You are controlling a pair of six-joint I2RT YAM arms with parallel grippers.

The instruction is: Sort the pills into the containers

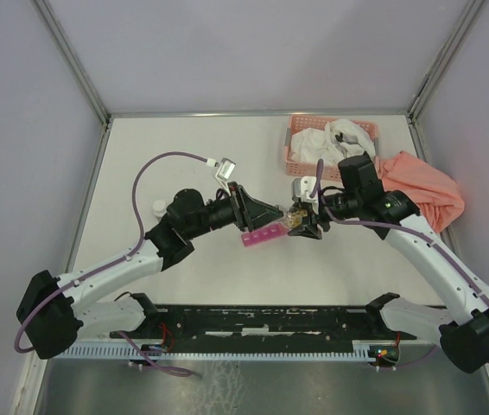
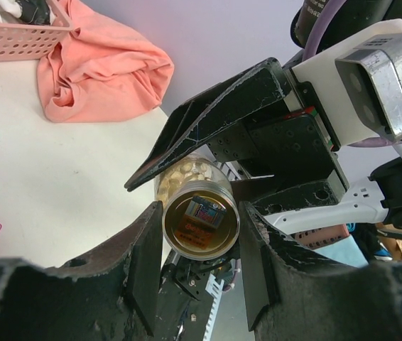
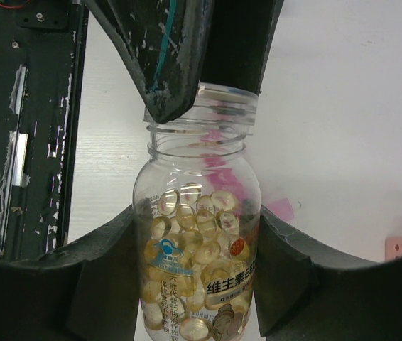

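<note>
Capsules (image 3: pixel 187 213), yellow and translucent, half fill a clear pill bottle (image 3: pixel 199 177) that is held on its side between the two arms. The right gripper (image 3: pixel 195 227) clamps the bottle's body, one finger pressed against each side. The left gripper (image 2: pixel 201 220) meets the bottle at its mouth end, its jaws narrowed onto the clear lid and touching it on both sides. The magenta-pink pill-organizer strip (image 1: pixel 262 236) lies on the table (image 1: pixel 184 156) just beside the bottle's mouth, on the side toward the arm bases. Beyond the bottle stands a salmon lattice basket (image 1: pixel 301 169) holding white cloth (image 1: pixel 331 138). A pink cloth (image 1: pixel 426 194) is bunched to the bottle's right.
</note>
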